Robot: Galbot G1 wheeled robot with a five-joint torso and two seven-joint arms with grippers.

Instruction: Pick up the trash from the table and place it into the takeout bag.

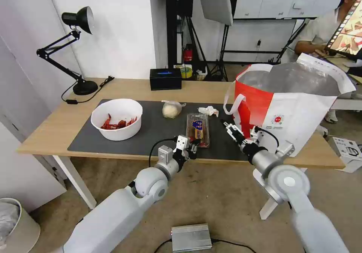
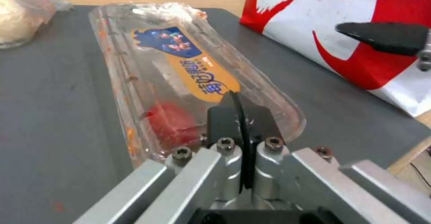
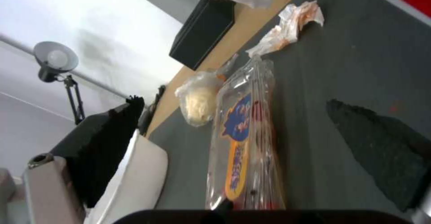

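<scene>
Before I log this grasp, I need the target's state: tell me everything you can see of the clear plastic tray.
The clear plastic tray is a long, closed, see-through clamshell with ribbed edges and an orange-and-blue label on its lid. Red scraps sit inside near the near end, with reddish smears along the sides. It lies flat on the dark mat, lengthwise away from the robot, between the knotted bag and the takeout bag. The left gripper is shut at its near end, seemingly pinching the edge; the right gripper is open beside it.

The tray (image 2: 179, 82) has a blue and orange label with writing too blurry to read. The bag (image 1: 298, 109) has a small round logo (image 1: 278, 119), also unreadable.
</scene>
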